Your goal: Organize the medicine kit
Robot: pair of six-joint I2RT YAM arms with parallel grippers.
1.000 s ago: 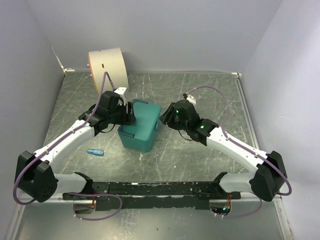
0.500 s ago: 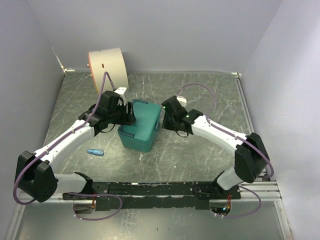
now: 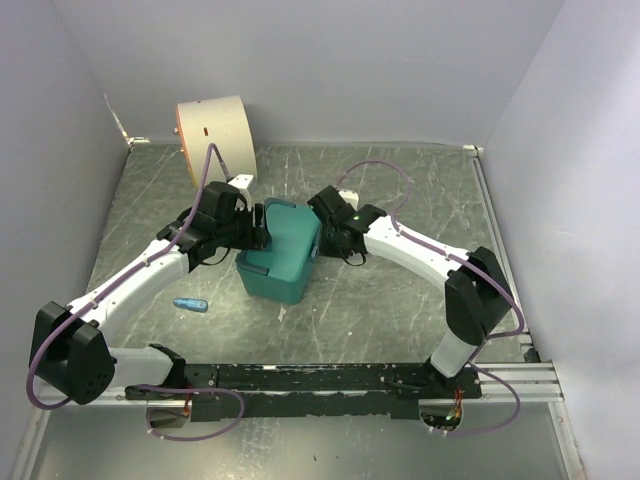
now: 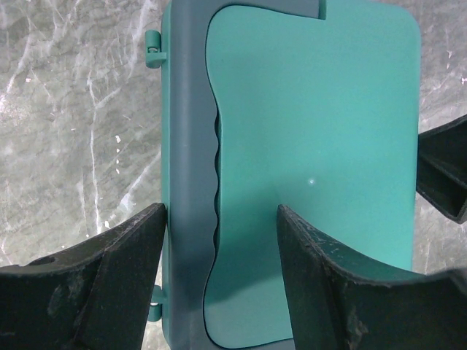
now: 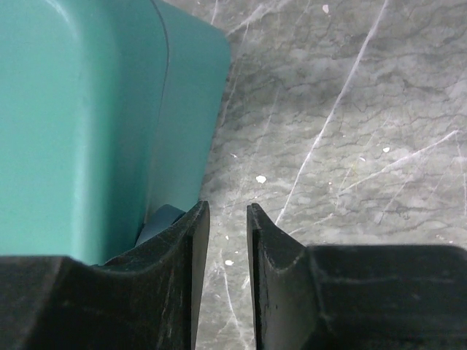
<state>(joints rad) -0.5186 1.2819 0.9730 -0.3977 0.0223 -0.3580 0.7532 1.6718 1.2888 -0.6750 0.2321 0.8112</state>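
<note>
The medicine kit [image 3: 285, 252] is a teal box with its lid down, standing mid-table. My left gripper [image 3: 257, 228] is at the middle of its left side. In the left wrist view it [image 4: 220, 211] is open over the lid [image 4: 314, 146], its fingers straddling a darker teal band [image 4: 188, 146] along the box's edge; I cannot tell whether they touch it. My right gripper [image 3: 328, 232] is against the box's right side. Seen from the right wrist, it [image 5: 228, 208] is almost shut with nothing between its fingers, low over the table beside the box wall [image 5: 73, 124] and a darker tab [image 5: 157, 222].
A cream cylinder drum [image 3: 215, 135] lies at the back left corner. A small blue object [image 3: 190, 304] lies on the table left of the box, near my left forearm. Grey walls close in the table on three sides.
My right arm has lowered its gripper at the box's right side. The left arm and the box have stayed where they were.
</note>
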